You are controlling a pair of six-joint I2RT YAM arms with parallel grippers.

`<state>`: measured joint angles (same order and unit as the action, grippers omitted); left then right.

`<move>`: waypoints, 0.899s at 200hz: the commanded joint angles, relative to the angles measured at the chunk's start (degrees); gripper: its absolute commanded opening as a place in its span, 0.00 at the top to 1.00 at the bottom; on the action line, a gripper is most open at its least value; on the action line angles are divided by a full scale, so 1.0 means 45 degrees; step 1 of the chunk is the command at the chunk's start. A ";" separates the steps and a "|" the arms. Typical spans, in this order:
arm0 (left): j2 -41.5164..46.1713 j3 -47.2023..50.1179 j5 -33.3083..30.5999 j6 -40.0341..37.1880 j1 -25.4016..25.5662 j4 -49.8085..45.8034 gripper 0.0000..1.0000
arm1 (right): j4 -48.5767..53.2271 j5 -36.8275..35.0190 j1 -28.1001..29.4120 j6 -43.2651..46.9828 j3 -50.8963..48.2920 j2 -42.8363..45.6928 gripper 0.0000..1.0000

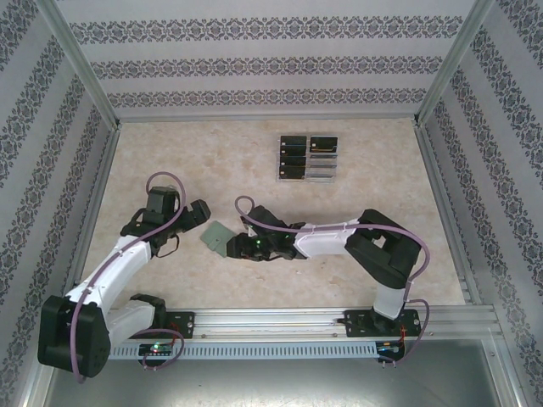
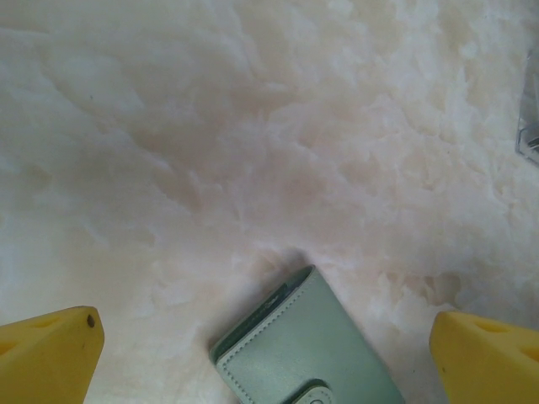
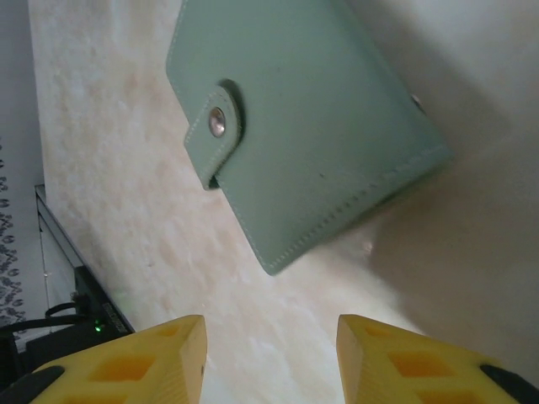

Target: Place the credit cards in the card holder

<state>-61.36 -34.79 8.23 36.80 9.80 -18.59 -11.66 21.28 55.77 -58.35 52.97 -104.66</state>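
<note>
The left gripper [image 1: 202,214] hangs released just beside the card holder [image 1: 220,237], its yellow fingers [image 2: 50,353] spread wide with nothing between them and one corner of the green wallet lying ahead of them on the marbled table [image 1: 195,161]. The card holder lies flat and closed near the middle of the table, between the two grippers, its small tab [image 3: 215,126] snapped down over the front with a metal stud. It looks light and soft-skinned, probably faux leather with stitched edges, stiff enough to keep its shape but likely to skid on the smooth top if pushed from one side only. A hold across its two long edges seems safest, with the tab's free end the place to pull when opening it. The right gripper [image 1: 242,248] sits just to the wallet's right, jaws partly apart and empty, the wallet lying ahead of its fingers [image 3: 152,362]. Well apart, toward the far side, the credit cards [image 1: 323,146] rest in a clear plastic rack [image 1: 322,176]. They look thin, rigid and slick, best pinched by an exposed edge.
</note>
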 commanded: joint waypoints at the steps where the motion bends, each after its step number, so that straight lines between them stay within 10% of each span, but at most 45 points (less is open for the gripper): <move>1: -0.0220 0.0086 0.0144 0.0187 0.0190 0.0354 0.00 | -0.0358 -0.0467 0.0031 -0.0492 0.0406 -0.0361 0.56; 97: -0.1279 -0.0244 0.0245 0.0160 0.0686 0.0747 0.00 | -0.0450 -0.0661 -0.0421 -0.0736 0.0943 -0.0970 0.61; 180: -0.2415 -0.0793 0.0208 0.0085 0.1381 0.1023 0.00 | -0.0456 -0.0318 -0.1008 -0.0435 0.0742 -0.0945 0.99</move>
<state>-70.81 -36.21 9.04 36.95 14.85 -15.81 -13.13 19.22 52.60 -61.39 56.53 -108.55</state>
